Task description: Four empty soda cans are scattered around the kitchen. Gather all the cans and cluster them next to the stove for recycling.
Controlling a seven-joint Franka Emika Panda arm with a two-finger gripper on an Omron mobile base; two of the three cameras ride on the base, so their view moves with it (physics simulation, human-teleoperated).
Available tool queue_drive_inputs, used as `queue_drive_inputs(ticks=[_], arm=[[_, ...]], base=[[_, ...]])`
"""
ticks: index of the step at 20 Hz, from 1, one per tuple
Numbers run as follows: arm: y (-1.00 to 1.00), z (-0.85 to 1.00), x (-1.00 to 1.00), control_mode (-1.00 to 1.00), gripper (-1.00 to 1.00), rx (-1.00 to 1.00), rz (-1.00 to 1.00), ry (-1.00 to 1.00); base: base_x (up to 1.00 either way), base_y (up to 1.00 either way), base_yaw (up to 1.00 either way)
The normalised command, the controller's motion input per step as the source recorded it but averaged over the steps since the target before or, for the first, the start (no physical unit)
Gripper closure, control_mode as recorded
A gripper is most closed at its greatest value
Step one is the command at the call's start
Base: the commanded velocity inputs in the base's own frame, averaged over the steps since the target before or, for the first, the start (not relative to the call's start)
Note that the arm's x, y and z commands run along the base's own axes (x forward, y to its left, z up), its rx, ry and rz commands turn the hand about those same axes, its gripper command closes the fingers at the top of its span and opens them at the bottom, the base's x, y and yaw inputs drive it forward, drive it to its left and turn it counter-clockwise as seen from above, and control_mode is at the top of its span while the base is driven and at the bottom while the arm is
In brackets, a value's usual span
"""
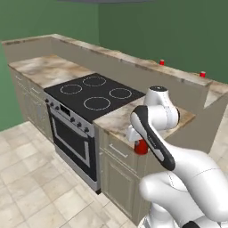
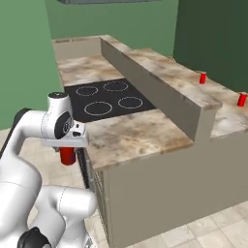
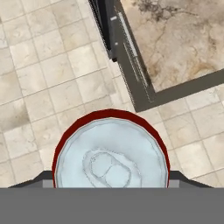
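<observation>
A kitchen with green walls [image 1: 49, 18], a beige tiled floor [image 1: 26, 178] and beige cabinets [image 1: 118, 173] is seen. Tan marbled stone counters [image 2: 135, 133] run along the wall, and a raised ledge of the same stone [image 2: 160, 68] is set behind them.

From the left in the left base view, a stretch of counter is met first, then the wide black flat-top stove [image 1: 95, 93] with its steel front and oven door, on which four white burner rings are counted. To the right of the stove a short counter section follows, and past its front edge the white arm is bent down.

Three small red cylindrical soda cans are counted. One can [image 1: 141, 147] is clasped by the two-finger gripper [image 2: 68, 154] and is held in the air over the floor, in front of the cabinet face just right of the stove; in the hand view its silver top [image 3: 111, 161] is seen between the dark fingertips [image 3: 43, 179]. The other two cans [image 2: 203, 77] [image 2: 242, 99] stand upright and well apart on the lower counter behind the raised ledge, far to the right of the stove.

The tall back wall of the ledge [image 2: 160, 99] stands between the stove counter and those two cans.
</observation>
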Motion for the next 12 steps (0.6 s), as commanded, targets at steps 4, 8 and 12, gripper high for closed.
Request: queue_drive_inputs(ticks=[4,8,12], arm=[[0.0,0.0,0.0,1.0,1.0,0.0,0.0,0.0],[0.0,0.0,0.0,1.0,1.0,0.0,0.0,0.0],[0.0,0.0,0.0,1.0,1.0,0.0,0.0,0.0]], base=[[0.14,0.51,-0.37],[0.08,0.49,-0.42],[0.09,0.51,-0.39]])
